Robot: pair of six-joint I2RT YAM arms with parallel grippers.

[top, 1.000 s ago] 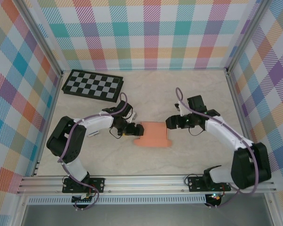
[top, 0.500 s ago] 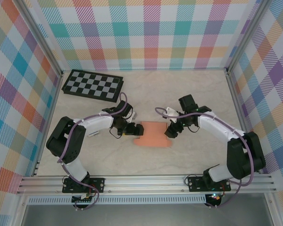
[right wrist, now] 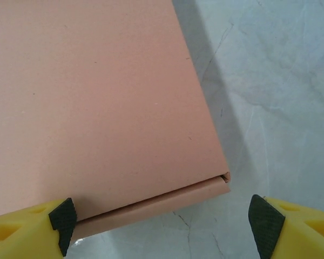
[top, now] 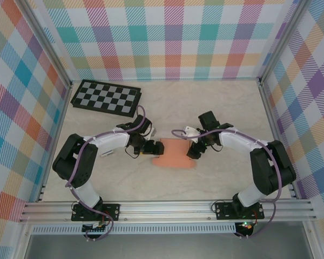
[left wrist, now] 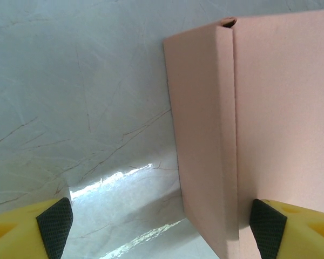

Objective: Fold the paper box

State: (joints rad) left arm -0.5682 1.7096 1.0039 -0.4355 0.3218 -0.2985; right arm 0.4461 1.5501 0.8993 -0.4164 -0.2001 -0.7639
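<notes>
The paper box [top: 174,152] is a flat salmon-orange closed box lying on the marble tabletop between the two arms. My left gripper [top: 154,148] is at its left end and stands open. In the left wrist view the box's [left wrist: 259,108] folded side wall lies between the jaws of the left gripper [left wrist: 159,229], and one fingertip [left wrist: 269,232] is over the lid. My right gripper [top: 193,151] is at the box's right end, also open. In the right wrist view the right gripper [right wrist: 164,221] straddles a corner of the box [right wrist: 97,97], with one fingertip [right wrist: 62,218] on the lid.
A black-and-grey checkerboard [top: 105,97] lies at the back left. Plaid walls close in the table on three sides. An aluminium rail [top: 167,208] runs along the near edge. Bare marble surrounds the box.
The right arm swung left and down until its gripper reached the box's right edge, and its jaws opened wider. The left arm and the box stayed where they were.
</notes>
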